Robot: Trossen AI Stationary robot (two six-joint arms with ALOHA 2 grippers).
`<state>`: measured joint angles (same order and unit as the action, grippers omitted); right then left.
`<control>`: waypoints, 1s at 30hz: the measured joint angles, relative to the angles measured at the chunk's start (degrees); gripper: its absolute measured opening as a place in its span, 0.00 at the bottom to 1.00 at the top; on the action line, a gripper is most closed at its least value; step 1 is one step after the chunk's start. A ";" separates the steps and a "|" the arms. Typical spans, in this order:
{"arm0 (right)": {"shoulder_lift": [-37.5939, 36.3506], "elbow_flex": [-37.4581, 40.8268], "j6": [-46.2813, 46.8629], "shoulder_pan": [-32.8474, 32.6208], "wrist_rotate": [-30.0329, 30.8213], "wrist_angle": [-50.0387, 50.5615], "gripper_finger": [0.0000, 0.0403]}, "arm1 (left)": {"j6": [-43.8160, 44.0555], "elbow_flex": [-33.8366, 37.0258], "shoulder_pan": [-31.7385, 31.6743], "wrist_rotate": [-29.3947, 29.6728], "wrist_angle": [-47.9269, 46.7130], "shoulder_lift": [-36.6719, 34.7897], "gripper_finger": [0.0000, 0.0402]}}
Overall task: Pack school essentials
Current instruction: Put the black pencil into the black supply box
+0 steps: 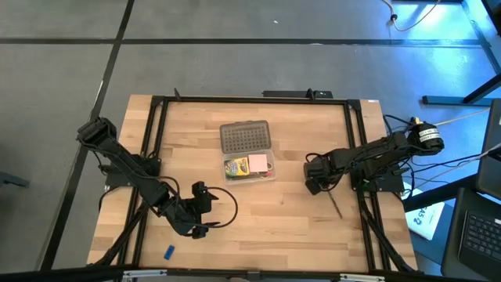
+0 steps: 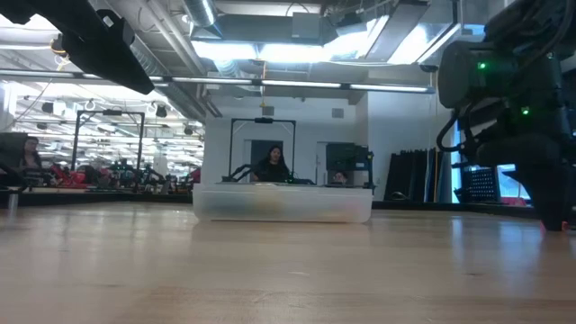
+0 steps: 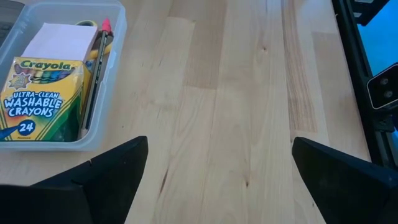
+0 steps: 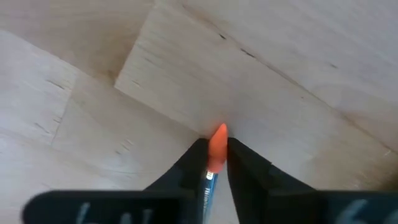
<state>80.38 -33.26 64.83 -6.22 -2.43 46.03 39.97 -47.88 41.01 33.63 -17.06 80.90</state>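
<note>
Pinched between the right gripper's (image 4: 216,163) two dark fingers, a pencil (image 4: 216,149) is showing its orange-red eraser end, which is sticking out past the fingertips just above bare wood. Jaws are standing nearly together, closing on the shaft. From overhead, the right gripper (image 1: 317,182) is sitting at about 3 o'clock on the table (image 1: 290,227), and the pencil's dark shaft (image 1: 335,206) is trailing away from it toward 5 o'clock.

Left gripper (image 1: 205,210) is waiting near 7 o'clock, fingers (image 3: 99,183) spread wide and holding nothing, pointing over bare boards.

Clear case (image 1: 249,168) is lying at the table's centre, its grey studded lid (image 1: 245,137) folded open toward 12 o'clock. Inside, the green-yellow crayon box (image 3: 40,96) is lying flat, with the pink notepad (image 1: 257,162) beside it. Left wrist view is showing another pencil (image 3: 98,68) with a pink eraser tip resting along the crayon box, and a yellow edge (image 3: 87,25) peeking out behind the notepad; cannot tell what it is.

Tiny blue eraser (image 1: 168,252) is lying alone near 7 o'clock, close to the front edge, well apart from the case.

Beyond the table, a person (image 2: 271,166) is sitting in the background.
</note>
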 joint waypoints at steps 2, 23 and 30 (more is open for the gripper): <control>0.00 0.02 0.53 0.00 0.24 0.02 0.11 | 0.00 0.00 -0.01 0.00 0.01 0.00 0.98; 0.35 -18.47 -15.79 -1.04 8.68 1.26 0.10 | 0.00 0.00 0.00 0.00 -0.02 0.00 0.98; 0.87 -30.09 -31.83 -3.23 11.97 -1.87 0.11 | 0.15 0.00 -0.02 0.02 -0.04 0.00 0.98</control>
<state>81.24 -63.34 33.00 -9.44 9.54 44.16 40.12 -47.88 40.99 33.65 -17.10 80.90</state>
